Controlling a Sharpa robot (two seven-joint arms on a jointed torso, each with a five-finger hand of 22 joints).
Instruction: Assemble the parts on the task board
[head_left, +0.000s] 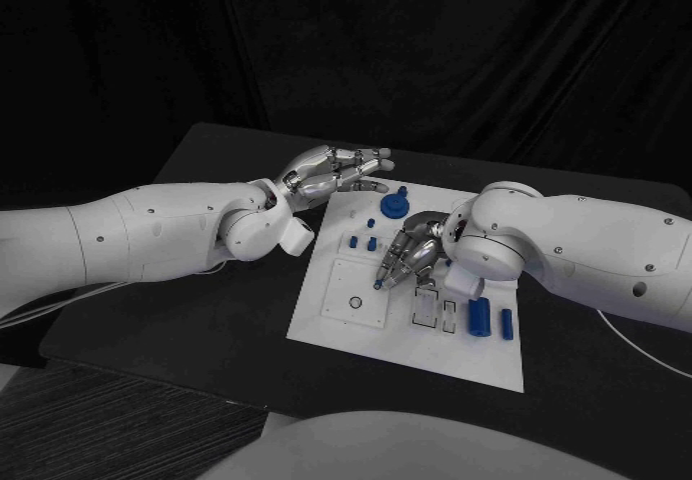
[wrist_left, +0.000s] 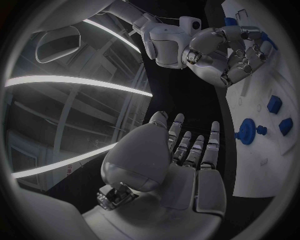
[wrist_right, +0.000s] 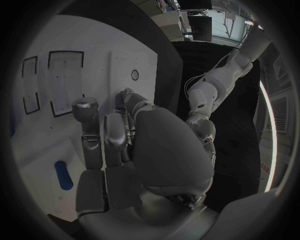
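Head view: the black table (head_left: 188, 330) is seen carrying the white rectangular task board (head_left: 353, 335) at its centre, with bare black surface left at nine and six o'clock for withdrawal. The right hand (head_left: 411, 255) is lowered over the board's middle, fingers bent downward with the tips well above the plate; whether a part is pinched beneath them cannot be told. The left hand (head_left: 335, 170) is held off the board's eleven o'clock corner, fingers loosely curled and apart, nothing seen in them; in the left wrist view the same hand (wrist_left: 181, 160) is shown with straight fingers and a bare palm. A blue round knob-like part (head_left: 394, 206) stands at twelve o'clock on the board, small blue pegs (head_left: 362, 242) sit at ten, and blue blocks lie on their sides at four. It is judged that the blocks beside the right wrist could be pushed away by a sideways sweep, and the unbraced board could be slid by downward pressure
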